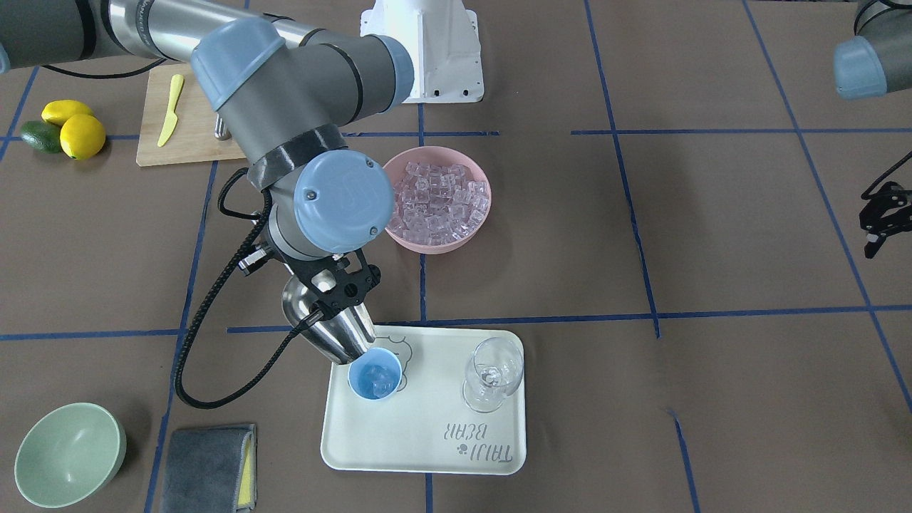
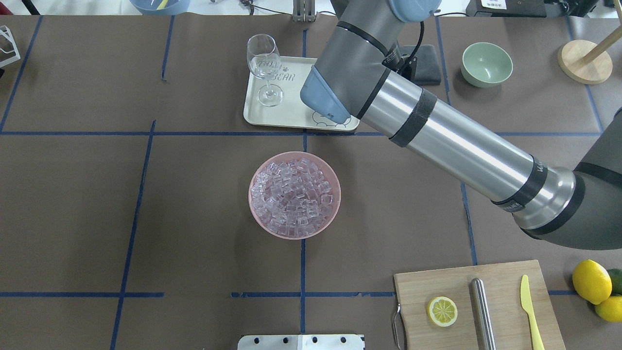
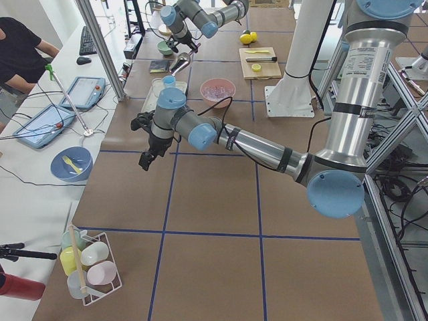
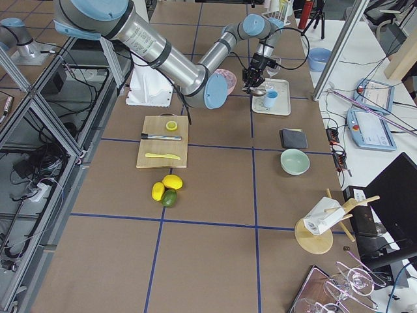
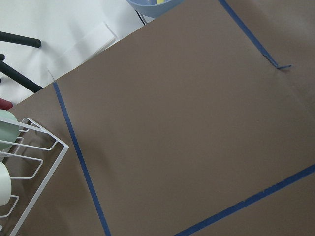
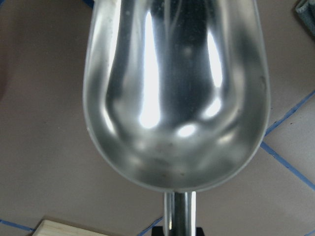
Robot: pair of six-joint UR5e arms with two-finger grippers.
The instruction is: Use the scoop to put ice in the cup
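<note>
The scoop (image 1: 335,333), stiff slick steel, is clenched by its thin handle in the right hand (image 1: 336,291), with the trough tipped over the cup (image 1: 374,380) at lower centre of the front-facing view. Ice (image 1: 385,376), judged slippery and bouncy, lies in the cup. The cup, probably light, stands on a tray (image 1: 427,463) near a fragile wine glass (image 1: 493,370). Open tabletop (image 1: 712,399) lies rightward. The left hand's (image 1: 880,217) state cannot be told.

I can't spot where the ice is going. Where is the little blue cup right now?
In the front-facing view, the light-blue cup stands on the cream tray, left of the wine glass, just under the mouth of the steel scoop.
</note>
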